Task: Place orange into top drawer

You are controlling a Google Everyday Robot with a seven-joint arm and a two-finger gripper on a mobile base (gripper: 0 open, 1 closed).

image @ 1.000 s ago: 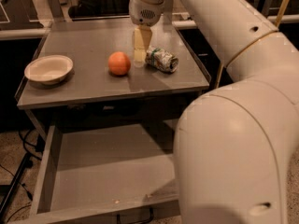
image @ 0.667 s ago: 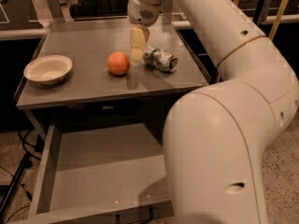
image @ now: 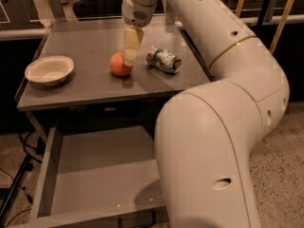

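Bowl – well left of the orange.
Orange – on the tabletop, above the open top drawer and not yet in it.
Gripper – above the orange's right side; whether spread or pinching, cannot tell.
Can – right of the orange.
Risk: an off-centre grip may roll the orange away.

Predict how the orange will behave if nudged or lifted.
Round, resting on the flat tabletop, the orange probably rolls if nudged. Its smooth skin may slip. The claw, still above it, could knock it away.
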